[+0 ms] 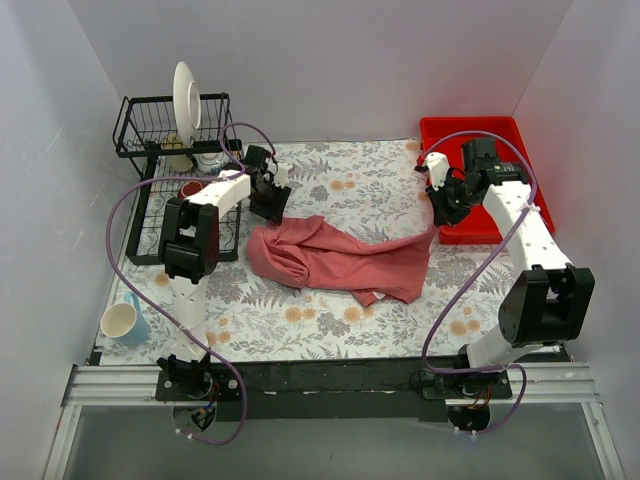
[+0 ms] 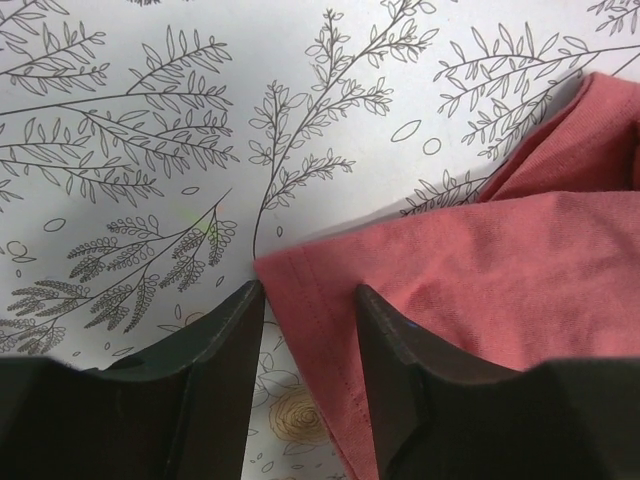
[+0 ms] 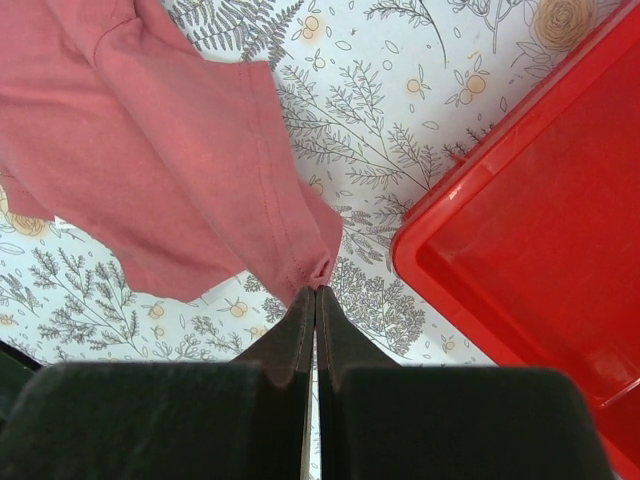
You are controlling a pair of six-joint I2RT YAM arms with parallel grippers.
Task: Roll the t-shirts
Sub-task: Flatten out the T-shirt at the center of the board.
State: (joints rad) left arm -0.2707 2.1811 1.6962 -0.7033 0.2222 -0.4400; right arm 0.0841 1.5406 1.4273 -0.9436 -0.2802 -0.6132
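Observation:
A dusty-red t-shirt (image 1: 335,257) lies crumpled across the middle of the floral tablecloth. My left gripper (image 1: 268,208) hovers at its far left corner. In the left wrist view the left gripper (image 2: 310,295) is open, and the hemmed corner of the t-shirt (image 2: 480,280) lies between its fingers. My right gripper (image 1: 437,218) is at the shirt's far right corner, beside the tray. In the right wrist view the right gripper (image 3: 317,290) is shut on a pinched corner of the t-shirt (image 3: 150,140), which is lifted off the cloth.
A bright-red plastic tray (image 1: 505,150) stands at the back right, also in the right wrist view (image 3: 540,200). A black wire dish rack (image 1: 170,130) with a white plate stands at the back left. A cup (image 1: 122,322) sits at the front left.

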